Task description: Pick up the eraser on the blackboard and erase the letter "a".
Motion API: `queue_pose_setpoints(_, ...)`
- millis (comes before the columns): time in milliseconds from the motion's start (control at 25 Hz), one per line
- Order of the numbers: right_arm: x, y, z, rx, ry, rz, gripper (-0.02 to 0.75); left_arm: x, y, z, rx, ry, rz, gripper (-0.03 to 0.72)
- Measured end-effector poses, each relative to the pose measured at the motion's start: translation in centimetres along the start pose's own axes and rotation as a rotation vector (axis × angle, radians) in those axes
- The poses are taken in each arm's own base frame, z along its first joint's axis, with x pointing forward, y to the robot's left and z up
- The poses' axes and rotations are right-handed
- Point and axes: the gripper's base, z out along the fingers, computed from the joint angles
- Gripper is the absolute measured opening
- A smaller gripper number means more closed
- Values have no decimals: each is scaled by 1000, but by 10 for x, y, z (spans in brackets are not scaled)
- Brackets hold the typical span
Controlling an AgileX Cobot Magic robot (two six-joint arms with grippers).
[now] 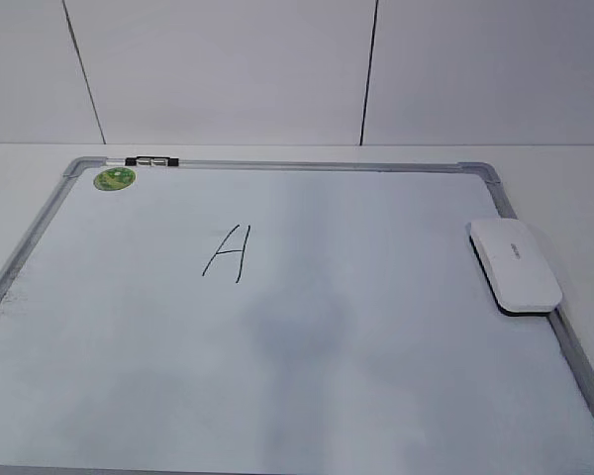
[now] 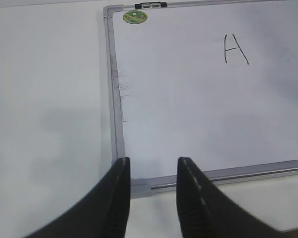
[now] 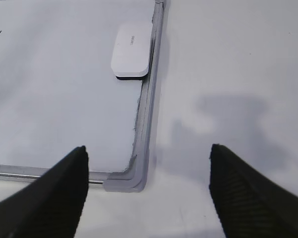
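Note:
The blackboard (image 1: 396, 376) is a white board with a grey frame, lying flat on the table. The eraser (image 1: 515, 265) is a flat white block with a dark underside. It lies on the board's right side, overlapping the frame, and shows in the right wrist view (image 3: 132, 51). No lowercase letter "a" shows in any view; only a tall capital "A" (image 1: 228, 252) is on the board. My left gripper (image 2: 153, 161) is open and empty over the board's near left corner. My right gripper (image 3: 149, 148) is wide open and empty over the near right corner, well short of the eraser. Neither gripper shows in the exterior view.
A green round sticker (image 1: 114, 178) sits in the board's far left corner beside a small black clip (image 1: 151, 160). A faint grey smudge (image 1: 297, 327) darkens the board's middle. White table (image 3: 228, 74) surrounds the board. A white panelled wall (image 1: 277, 69) stands behind.

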Motion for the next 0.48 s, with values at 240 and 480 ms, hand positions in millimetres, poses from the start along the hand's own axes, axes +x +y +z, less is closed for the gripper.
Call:
queue_pose_setpoints(240, 0, 0, 0, 44, 2, 23, 581, 0, 0, 0, -43, -3, -25, 237)
queue_pose_setpoints(480, 0, 1, -1, 91, 4, 51, 581, 0, -1, 1, -87, -7, -50, 236)
